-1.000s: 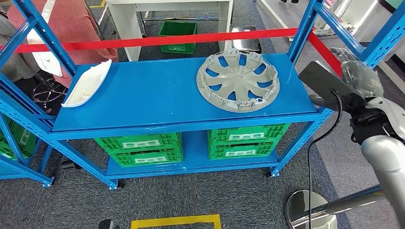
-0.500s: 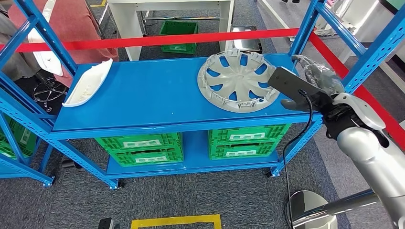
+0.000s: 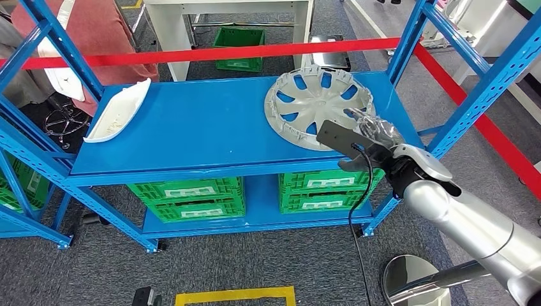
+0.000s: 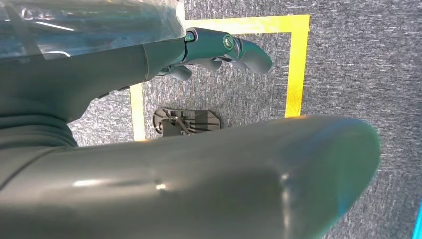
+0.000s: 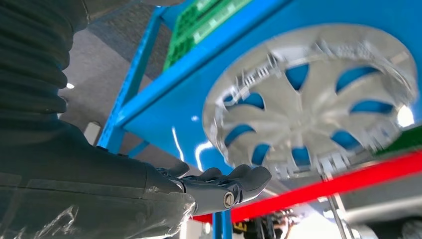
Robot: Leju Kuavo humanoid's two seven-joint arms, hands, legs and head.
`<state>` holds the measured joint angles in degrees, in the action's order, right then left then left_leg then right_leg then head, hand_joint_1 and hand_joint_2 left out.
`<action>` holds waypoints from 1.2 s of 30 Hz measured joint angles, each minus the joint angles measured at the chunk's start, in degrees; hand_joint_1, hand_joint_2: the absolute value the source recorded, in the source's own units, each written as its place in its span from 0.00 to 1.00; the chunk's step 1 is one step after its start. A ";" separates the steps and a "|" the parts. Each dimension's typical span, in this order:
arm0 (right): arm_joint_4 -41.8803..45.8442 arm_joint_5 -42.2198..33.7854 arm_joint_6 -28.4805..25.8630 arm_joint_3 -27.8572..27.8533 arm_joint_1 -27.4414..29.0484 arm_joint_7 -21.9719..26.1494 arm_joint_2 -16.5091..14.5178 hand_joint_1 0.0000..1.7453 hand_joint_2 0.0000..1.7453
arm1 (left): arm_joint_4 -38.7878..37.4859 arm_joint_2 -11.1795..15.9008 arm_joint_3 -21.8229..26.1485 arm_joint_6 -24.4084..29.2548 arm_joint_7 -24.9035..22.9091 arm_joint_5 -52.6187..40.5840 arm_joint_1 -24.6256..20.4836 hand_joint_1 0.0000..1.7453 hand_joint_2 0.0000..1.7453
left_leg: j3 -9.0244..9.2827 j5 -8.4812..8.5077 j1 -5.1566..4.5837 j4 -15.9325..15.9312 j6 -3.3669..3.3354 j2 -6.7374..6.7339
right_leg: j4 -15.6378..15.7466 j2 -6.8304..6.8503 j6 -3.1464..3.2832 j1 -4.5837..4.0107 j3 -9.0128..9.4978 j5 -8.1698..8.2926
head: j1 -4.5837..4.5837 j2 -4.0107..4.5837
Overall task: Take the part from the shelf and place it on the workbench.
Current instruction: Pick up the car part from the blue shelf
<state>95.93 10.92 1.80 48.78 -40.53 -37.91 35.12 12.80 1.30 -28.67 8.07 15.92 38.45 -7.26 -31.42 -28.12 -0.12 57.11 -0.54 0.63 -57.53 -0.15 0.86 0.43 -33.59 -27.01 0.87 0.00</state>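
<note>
Right hand (image 3: 375, 135) outstretched and empty, fingers loosely extended.

We are in a workshop or factory storeroom: a blue steel boltless shelving rack (image 3: 210, 124) carries moulded grey and white plastic car parts, with green slotted plastic crates (image 3: 186, 196) on its bottom shelf. Yellow floor-marking tape (image 3: 235, 295) on grey carpet and a red barrier strip (image 3: 210, 54) behind the rack suggest an industrial work cell.

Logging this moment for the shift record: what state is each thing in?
Wheel cover: lying flat on the top shelf, not held.
White part: lying at the shelf's other end, untouched.
Right hand: over the wheel cover's near rim, holding nothing.
Left hand: above the floor, holding nothing.
Green crates: stacked on the lower shelf.
</note>
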 joint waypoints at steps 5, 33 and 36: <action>-2.28 -0.35 -0.19 3.19 0.12 0.12 -0.34 0.00 1.00 | 0.12 0.04 -0.66 0.00 -0.17 0.01 -0.06 0.00 0.00 | 0.00 0.00 0.00 0.00 0.00 0.00 | 0.03 0.00 0.00 0.00 0.00 0.00 | 0.00 0.00; -6.88 1.98 2.28 8.70 2.44 -0.52 2.52 0.00 1.00 | 0.18 0.04 -2.61 -0.38 0.73 2.75 1.25 0.00 0.00 | 0.03 0.00 -0.02 0.01 -0.01 -0.02 | 0.07 -0.06 -0.03 0.01 0.00 0.02 | 0.00 0.00; -6.03 2.47 2.31 8.09 2.46 -0.52 3.35 0.00 1.00 | 0.18 0.01 -2.61 -0.58 1.08 3.17 1.62 0.00 0.00 | 0.03 0.00 -0.02 0.01 -0.01 -0.02 | 0.07 -0.07 -0.03 0.01 0.00 0.02 | 0.00 0.00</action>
<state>89.90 13.39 4.10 56.87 -38.07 -38.42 38.47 12.98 1.30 -31.28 7.49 17.00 41.62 -5.64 -31.38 -28.12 -0.14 57.12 -0.54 0.61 -57.46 -0.22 0.83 0.44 -33.58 -26.99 0.87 0.00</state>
